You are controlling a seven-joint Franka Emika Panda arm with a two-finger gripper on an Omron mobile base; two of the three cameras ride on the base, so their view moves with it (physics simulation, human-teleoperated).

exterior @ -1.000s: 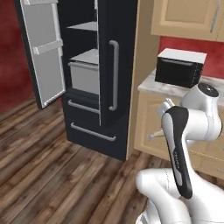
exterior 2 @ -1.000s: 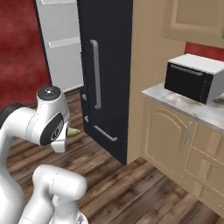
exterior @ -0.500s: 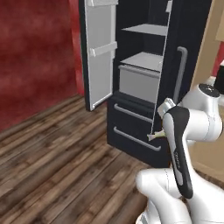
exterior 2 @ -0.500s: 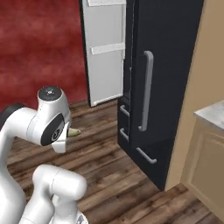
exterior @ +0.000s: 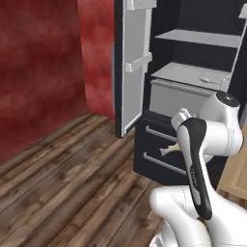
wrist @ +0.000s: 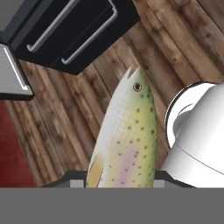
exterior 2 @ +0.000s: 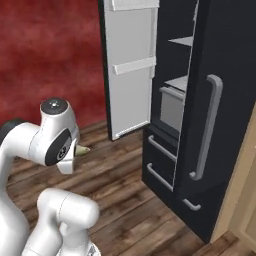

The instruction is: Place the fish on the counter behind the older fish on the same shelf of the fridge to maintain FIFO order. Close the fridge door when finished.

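My gripper is shut on the fish, a slender olive-yellow body with dark flecks, held low over the wooden floor. Its tip pokes out beside my arm. The black fridge stands ahead with its left door swung open. Inside, the shelf lies just over the wide grey drawer. The older fish, small and pale, rests on the shelf's right part. The counter is out of view.
The fridge's right door is open, with a grey bar handle. Two black bottom drawers sit under the grey interior. A higher shelf is bare. A red wall stands at left, wooden floor below, and a light cabinet edge at right.
The whole picture has shifted: the base has moved, so the open fridge now faces me and the counter with the microwave has slid out of view. The fish stays in my gripper.
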